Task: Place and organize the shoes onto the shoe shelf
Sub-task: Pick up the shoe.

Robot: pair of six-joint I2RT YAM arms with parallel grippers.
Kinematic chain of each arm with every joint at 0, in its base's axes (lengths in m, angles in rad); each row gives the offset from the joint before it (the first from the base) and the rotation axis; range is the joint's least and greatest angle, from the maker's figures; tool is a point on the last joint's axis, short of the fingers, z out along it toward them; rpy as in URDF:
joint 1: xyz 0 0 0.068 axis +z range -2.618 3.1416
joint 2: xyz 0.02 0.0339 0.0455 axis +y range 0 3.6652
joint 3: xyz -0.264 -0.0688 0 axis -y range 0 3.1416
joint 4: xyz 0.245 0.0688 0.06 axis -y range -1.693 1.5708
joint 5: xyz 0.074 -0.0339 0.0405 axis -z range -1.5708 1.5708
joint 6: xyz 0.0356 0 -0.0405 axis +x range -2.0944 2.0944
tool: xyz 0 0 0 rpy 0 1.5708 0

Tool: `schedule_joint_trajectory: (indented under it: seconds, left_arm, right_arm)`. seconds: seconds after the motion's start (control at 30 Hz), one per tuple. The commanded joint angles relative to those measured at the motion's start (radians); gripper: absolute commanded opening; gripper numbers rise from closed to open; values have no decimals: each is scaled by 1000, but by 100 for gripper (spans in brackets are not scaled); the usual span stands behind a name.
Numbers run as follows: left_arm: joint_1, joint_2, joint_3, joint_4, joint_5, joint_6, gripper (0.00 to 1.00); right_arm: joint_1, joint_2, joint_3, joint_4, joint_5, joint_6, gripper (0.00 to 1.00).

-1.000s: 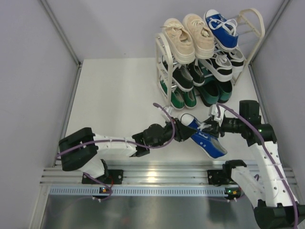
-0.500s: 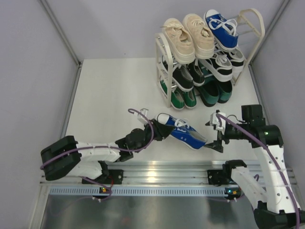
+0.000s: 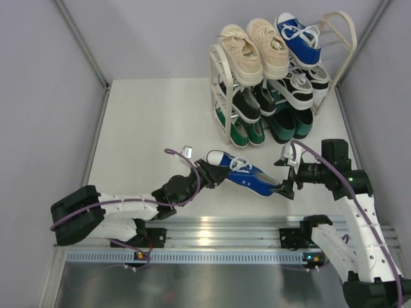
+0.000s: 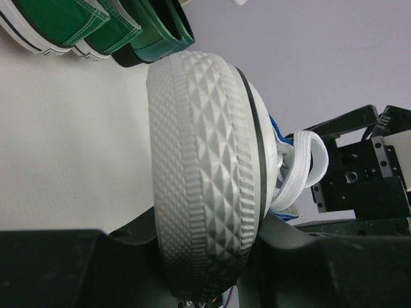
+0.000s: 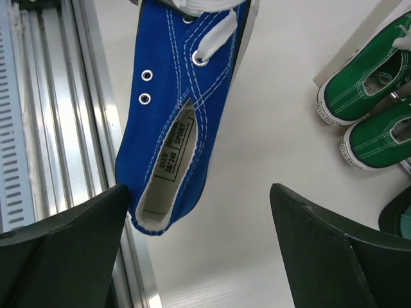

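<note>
A blue white-laced canvas sneaker (image 3: 243, 174) hangs low over the table in front of the shoe shelf (image 3: 220, 96). My left gripper (image 3: 207, 173) is shut on its white toe; the left wrist view shows the ribbed toe cap (image 4: 205, 160) clamped between the dark fingers (image 4: 321, 256). My right gripper (image 3: 287, 174) is open just behind the heel, and its fingers (image 5: 64, 244) stand wide on either side of the heel opening (image 5: 168, 144) without gripping it. The shelf holds cream sneakers (image 3: 252, 45) and another blue sneaker (image 3: 298, 37) on top, with black, striped and green shoes below.
Green sneakers (image 5: 366, 122) and dark green loafers (image 3: 292, 123) sit on the lowest tier. The silver rail (image 3: 212, 232) runs along the table's near edge, in front of the held shoe. Grey walls close in left and right.
The right gripper has opened and let go of the blue sneaker's laces. The left arm has drawn the shoe leftward, then slightly up toward the shelf.
</note>
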Motion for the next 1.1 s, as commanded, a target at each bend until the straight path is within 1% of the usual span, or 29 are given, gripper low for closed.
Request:
schedule_joint_trajectory:
  seconds: [0.0, 0.1, 0.13, 0.23, 0.4, 0.47, 0.5, 0.57, 0.6, 0.63, 0.67, 0.7, 0.8, 0.83, 0.87, 0.9, 0.97, 1.0, 1.03, 1.07]
  left_arm:
    - [0, -2, 5, 269, 29, -31, 0]
    - [0, -1, 10, 300, 39, -19, 0]
    - [0, -1, 13, 303, 40, -16, 0]
    - [0, 5, 22, 321, 45, -12, 0]
    - [0, -2, 36, 341, 40, 2, 0]
    - [0, -7, 46, 343, 37, 13, 0]
    - [0, -11, 49, 343, 34, 18, 0]
    - [0, -19, 54, 343, 31, 27, 0]
    - [0, -19, 54, 344, 30, 33, 0]
    - [0, -22, 53, 349, 27, 36, 0]
    - [0, -25, 53, 350, 23, 38, 0]
    - [0, -27, 53, 349, 23, 41, 0]
    - [0, -31, 46, 350, 17, 50, 0]
    - [0, -31, 45, 349, 16, 53, 2]
    - [0, -37, 36, 349, 13, 50, 6]
    - [0, -41, 31, 349, 8, 51, 21]
    - [0, -51, 20, 337, 3, 48, 43]
    - [0, -59, 11, 326, 2, 45, 50]
    - [0, -67, 8, 308, 3, 42, 67]
    - [0, -85, 7, 271, 5, 42, 74]
  right_arm:
    - [20, 15, -14, 195, -6, 199, 89]
    - [30, 51, -28, 182, -37, 215, 85]
    - [46, 54, -28, 180, -34, 218, 82]
    - [75, 49, -33, 228, -34, 283, 81]
    - [144, 74, -30, 261, 34, 336, 79]
    - [165, 80, -31, 275, 42, 356, 75]
    - [174, 83, -30, 283, 42, 362, 69]
    - [181, 104, -10, 278, 43, 367, 60]
    - [184, 114, -1, 252, 37, 361, 47]
    - [182, 138, 11, 242, 29, 355, 37]
    - [182, 150, 39, 226, 22, 352, 10]
    - [184, 170, 53, 200, 20, 349, 0]
    - [182, 180, 99, 176, 26, 344, 0]
    - [182, 171, 108, 175, 32, 347, 0]
    - [182, 161, 122, 180, 55, 359, 0]
    - [182, 148, 128, 188, 72, 367, 0]
    - [181, 108, 149, 198, 115, 390, 0]
    - [176, 94, 159, 200, 123, 396, 0]
    - [173, 72, 168, 202, 130, 404, 0]
    - [156, 59, 185, 205, 131, 422, 0]
